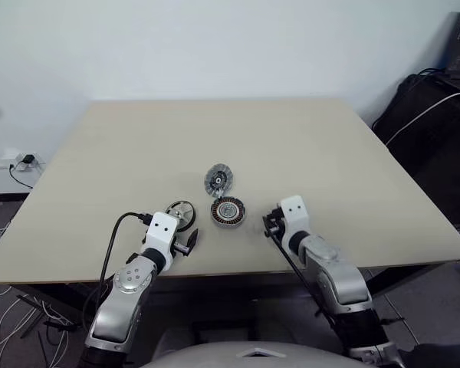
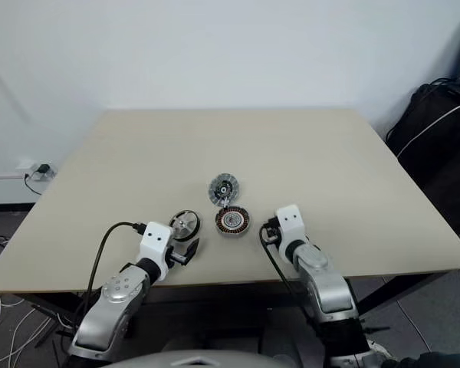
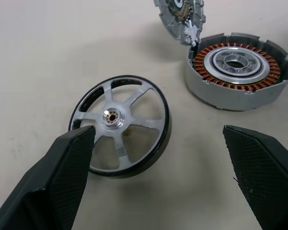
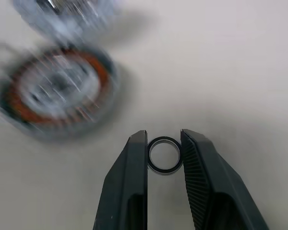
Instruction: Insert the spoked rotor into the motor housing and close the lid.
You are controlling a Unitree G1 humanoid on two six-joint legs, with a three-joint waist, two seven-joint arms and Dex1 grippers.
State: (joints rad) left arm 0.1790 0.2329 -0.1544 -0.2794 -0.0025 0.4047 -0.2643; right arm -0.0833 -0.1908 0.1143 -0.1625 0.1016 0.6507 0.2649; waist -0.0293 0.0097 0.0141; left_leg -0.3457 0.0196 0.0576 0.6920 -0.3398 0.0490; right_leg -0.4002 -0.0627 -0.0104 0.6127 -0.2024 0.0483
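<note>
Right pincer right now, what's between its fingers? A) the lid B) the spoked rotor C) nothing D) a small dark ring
D: in the right wrist view the right pincer has its fingers closed against a small dark ring, while the spoked rotor lies on the table by the left pincer.

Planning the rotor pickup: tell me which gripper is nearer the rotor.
Left. The left gripper is open with the rotor lying just ahead, by one finger. The right gripper, pinching a small ring, is beyond the housing from the rotor.
</note>
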